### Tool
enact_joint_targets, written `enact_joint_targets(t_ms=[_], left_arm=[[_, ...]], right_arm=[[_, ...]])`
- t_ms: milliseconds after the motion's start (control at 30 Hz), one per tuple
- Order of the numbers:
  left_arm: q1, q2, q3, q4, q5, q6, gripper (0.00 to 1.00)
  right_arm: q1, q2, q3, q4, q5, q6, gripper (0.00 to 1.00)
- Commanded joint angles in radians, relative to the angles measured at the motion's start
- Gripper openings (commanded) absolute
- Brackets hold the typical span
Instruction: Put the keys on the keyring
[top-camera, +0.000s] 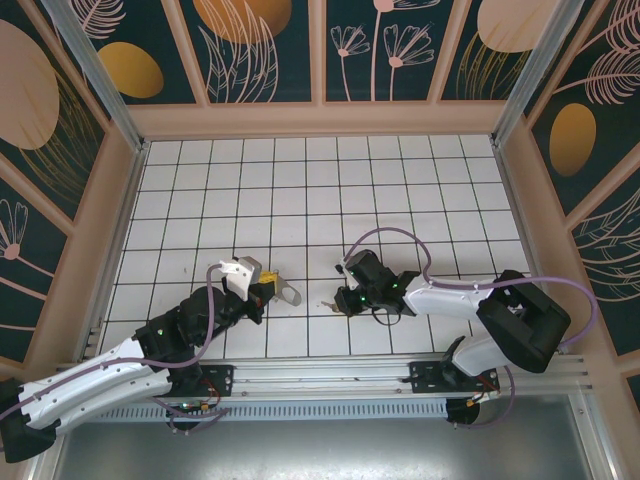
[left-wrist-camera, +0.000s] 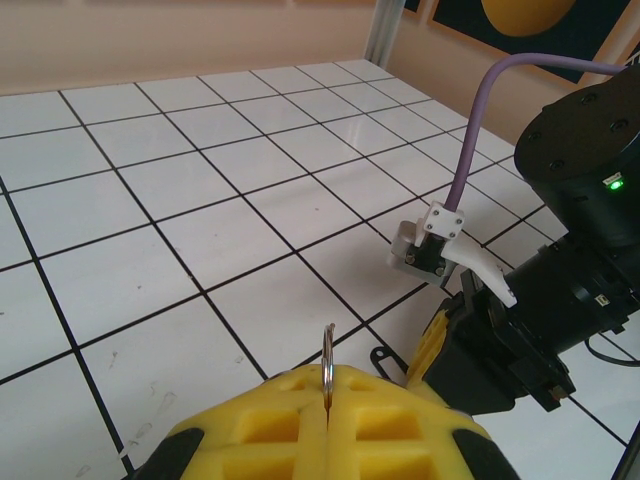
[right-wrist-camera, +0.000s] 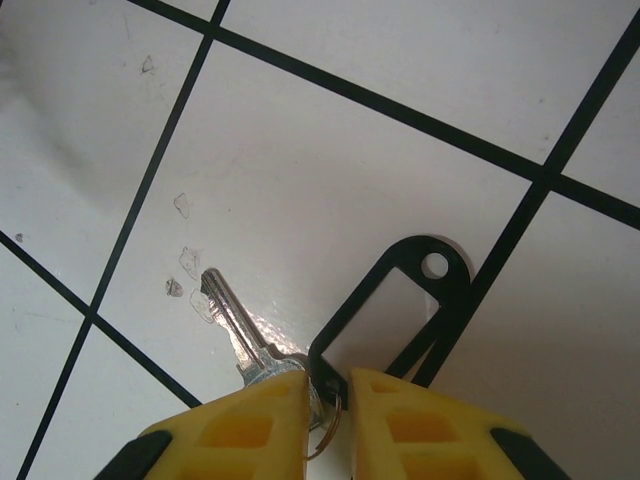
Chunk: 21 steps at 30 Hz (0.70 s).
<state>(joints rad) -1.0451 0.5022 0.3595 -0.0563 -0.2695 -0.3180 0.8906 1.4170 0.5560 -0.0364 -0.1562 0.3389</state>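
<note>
Your left gripper (left-wrist-camera: 328, 385): pads were clamped on the keyring (left-wrist-camera: 327, 345), upright, near left. Your right gripper (right-wrist-camera: 328, 390): narrow, it was closing on the key's head, low on the tiled floor (right-wrist-camera: 330, 170), right. Threading was pending, I judged; you needed exact alignment.

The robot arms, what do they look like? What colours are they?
Both the left arm and the right arm have smooth white shells joined by chunky black joints. A purple cable loops along each one, and tiny green lights glow near the wrists. The fingers are bright yellow blocks with square hollows moulded in.
</note>
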Motion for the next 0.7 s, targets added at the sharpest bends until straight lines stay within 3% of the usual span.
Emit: enact_joint_targets(t_ms=[0, 400, 667], left_arm=[[0.005, -0.008, -0.004, 0.035, -0.011, 0.019, 0.0], [0.006, -0.008, -0.005, 0.032, -0.013, 0.024, 0.0], [0.006, -0.014, 0.001, 0.021, -0.014, 0.024, 0.0]], right_arm=[[-0.007, 0.008, 0.027, -0.032, -0.005, -0.012, 0.16], [-0.007, -0.001, 0.027, -0.021, -0.036, -0.011, 0.14], [-0.013, -0.039, 0.02, -0.013, -0.047, -0.005, 0.0]])
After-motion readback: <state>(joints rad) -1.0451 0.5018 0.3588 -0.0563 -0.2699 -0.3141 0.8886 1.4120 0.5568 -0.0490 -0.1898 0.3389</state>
